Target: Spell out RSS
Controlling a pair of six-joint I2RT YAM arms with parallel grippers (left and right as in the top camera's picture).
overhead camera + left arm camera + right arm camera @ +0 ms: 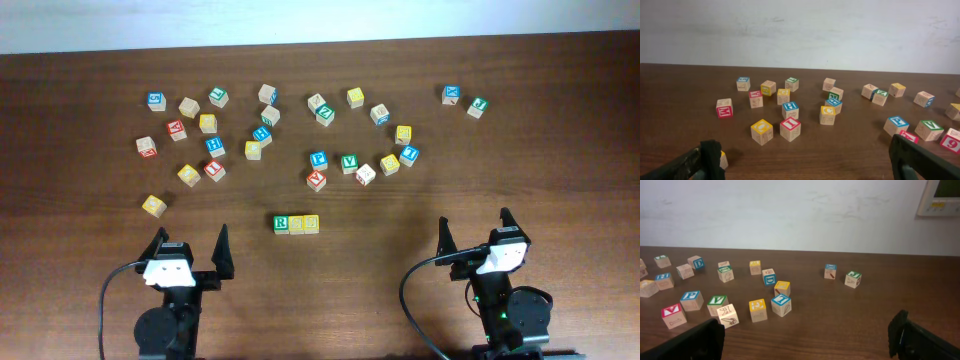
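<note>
Wooden letter cubes stand in a tight row on the brown surface (80, 300), close to the middle of its near edge. The green-bordered R cube (282, 223) is at the left end, the middle yellow cube (297, 224) touches it, and the end yellow cube (311, 224) touches that one. The letters on the two yellow faces are too small to read from overhead. The left claw (191, 233) sits by the near edge toward the left corner, its fingers spread wide and holding nothing. The right claw (474, 219) sits toward the right corner, also wide and empty. Both are well apart from the row. Other loose cubes (262, 133) — a green V cube (349, 162) among them — lie scattered toward the far edge.
</note>
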